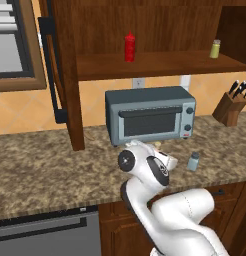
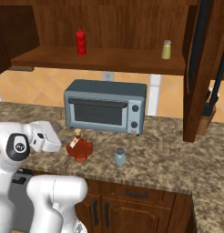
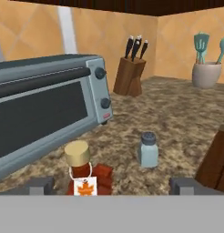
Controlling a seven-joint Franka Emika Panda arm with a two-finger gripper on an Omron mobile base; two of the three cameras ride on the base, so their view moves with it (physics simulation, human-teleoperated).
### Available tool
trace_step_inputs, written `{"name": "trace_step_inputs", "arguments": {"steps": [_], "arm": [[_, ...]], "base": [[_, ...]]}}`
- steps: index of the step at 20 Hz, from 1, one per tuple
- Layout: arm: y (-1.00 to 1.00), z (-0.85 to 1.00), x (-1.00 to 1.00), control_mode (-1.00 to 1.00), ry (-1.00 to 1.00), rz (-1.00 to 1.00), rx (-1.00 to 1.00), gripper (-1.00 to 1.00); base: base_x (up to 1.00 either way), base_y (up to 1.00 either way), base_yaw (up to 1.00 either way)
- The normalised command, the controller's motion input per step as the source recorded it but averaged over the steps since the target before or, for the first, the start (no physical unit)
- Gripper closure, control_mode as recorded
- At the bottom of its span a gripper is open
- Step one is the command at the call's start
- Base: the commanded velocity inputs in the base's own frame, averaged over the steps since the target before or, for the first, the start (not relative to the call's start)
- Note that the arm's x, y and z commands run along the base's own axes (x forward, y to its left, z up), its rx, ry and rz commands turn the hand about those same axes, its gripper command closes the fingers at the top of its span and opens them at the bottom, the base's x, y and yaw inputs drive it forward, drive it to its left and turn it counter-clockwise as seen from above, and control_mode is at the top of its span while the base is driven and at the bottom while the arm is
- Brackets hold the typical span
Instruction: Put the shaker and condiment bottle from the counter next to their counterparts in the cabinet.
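Task progress: nothing moved up yet, both items sitting on the counter point(image 2: 168, 154)

- Condiment bottle point(image 2: 78, 148) standing upright on counter in front of the toaster oven point(image 2: 106, 105), near its left end as the right base view shows it. In hand view the bottle point(image 3: 84, 175) is sitting low and centre, tan cap and white tag facing the cam
- Shaker point(image 2: 119, 156) also upright on counter, a bit to the right of the bottle, well apart from it; seen too in left base view point(image 1: 193, 161) and hand view point(image 3: 148, 149)
- Counterparts are waiting on the shelf of the cabinet point(image 2: 109, 60): red squeeze bottle point(image 2: 80, 42) toward the left, yellow-green shaker point(image 2: 166, 49) toward the right. Room looking free beside each
- Cabinet door point(image 1: 57, 70) is hanging open, so no door step seems needed

Gripper point(image 3: 114, 185): fingers spread wide, one fingertip point(image 3: 39, 185) left of the bottle, the other right of it. Nothing clamped. Hand is hovering just beside the bottle, pointing at it; not clear whether the tips are already alongside the glass or short of it

Judgement: robot is lining up for the 1st pick, prob. the bottle. Left to do: grasp bottle, lift to shelf next to red squeeze bottle, then same for shaker beside the yellow-green one. Approx. zero of two placements done

Knife block point(image 3: 130, 75) and utensil jar point(image 3: 206, 73) standing further along, not involved
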Motion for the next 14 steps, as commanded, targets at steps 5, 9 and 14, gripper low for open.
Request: {"name": "trace_step_inputs", "arguments": {"steps": [5,9,14], "arm": [[0.26,-0.09,-0.04,-1.0,-0.14,-0.29,-0.01,-1.0],[0.01,-0.56,-0.02,-1.0,0.0,-0.18,0.0,-1.0],[0.14,-0.08,0.03,-1.0,0.0,-0.05,0.0,-1.0]], "base": [[0.0,0.0,0.0],[0.0,0.0,0.0],[0.0,0.0,0.0]]}}
